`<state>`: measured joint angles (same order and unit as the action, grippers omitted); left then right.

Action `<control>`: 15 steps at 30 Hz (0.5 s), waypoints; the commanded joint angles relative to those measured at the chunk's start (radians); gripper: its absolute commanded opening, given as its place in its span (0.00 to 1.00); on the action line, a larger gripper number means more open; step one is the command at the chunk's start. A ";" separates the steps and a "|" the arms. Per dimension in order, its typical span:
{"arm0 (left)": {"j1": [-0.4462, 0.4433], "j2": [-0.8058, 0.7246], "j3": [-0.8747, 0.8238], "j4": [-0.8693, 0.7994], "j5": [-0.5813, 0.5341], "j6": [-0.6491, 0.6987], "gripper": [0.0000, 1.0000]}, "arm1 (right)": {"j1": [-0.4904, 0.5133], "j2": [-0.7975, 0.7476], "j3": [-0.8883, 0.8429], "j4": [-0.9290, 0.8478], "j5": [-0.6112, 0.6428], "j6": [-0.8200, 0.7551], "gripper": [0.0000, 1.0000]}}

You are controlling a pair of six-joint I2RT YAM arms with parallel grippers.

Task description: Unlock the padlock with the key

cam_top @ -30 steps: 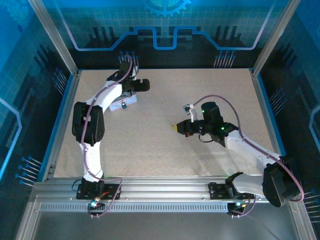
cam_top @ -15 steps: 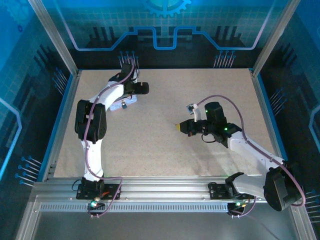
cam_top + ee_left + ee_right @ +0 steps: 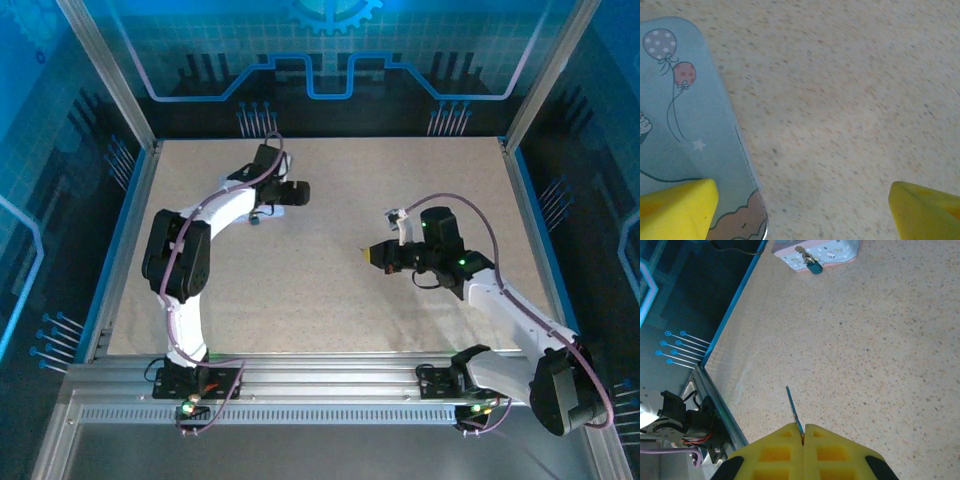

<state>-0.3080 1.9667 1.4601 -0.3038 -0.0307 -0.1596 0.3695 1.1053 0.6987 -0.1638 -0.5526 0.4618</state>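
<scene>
The padlock (image 3: 813, 263), small and dark teal with a silvery shackle, hangs at the front of a pale illustrated tin (image 3: 835, 251) at the top of the right wrist view. My right gripper (image 3: 803, 428) is shut on the key (image 3: 792, 406). Its thin blade sticks out past the yellow fingertips, well short of the lock. From above, that gripper (image 3: 373, 254) hovers mid-table, right of centre. My left gripper (image 3: 800, 215) is open. Its left fingertip (image 3: 677, 210) sits over the tin's corner (image 3: 695, 115), and bare table lies between the fingers. Seen from above, the left gripper (image 3: 292, 192) is at the back left.
A speckled beige tabletop (image 3: 320, 300) is fenced by blue-edged walls (image 3: 120, 240) on the left, right and back. The metal rail with both arm bases (image 3: 330, 385) runs along the near edge. Open table lies between the two grippers.
The left gripper swung right and a little nearer, its fingers slightly less wide. The right gripper drifted a short way right, still shut on the key.
</scene>
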 commanded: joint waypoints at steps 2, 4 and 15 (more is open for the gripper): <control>-0.081 -0.033 -0.097 -0.066 0.026 -0.060 0.89 | -0.028 -0.033 -0.013 -0.040 0.003 -0.018 0.00; -0.119 -0.055 -0.130 -0.056 0.020 -0.075 0.89 | -0.041 -0.042 -0.016 -0.053 0.005 -0.021 0.00; -0.308 -0.100 -0.186 -0.052 0.041 -0.166 0.89 | -0.154 -0.112 -0.053 -0.123 -0.003 -0.023 0.00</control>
<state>-0.5709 1.8526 1.3052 -0.2562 -0.0486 -0.2584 0.2466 1.0164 0.6655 -0.2428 -0.5514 0.4503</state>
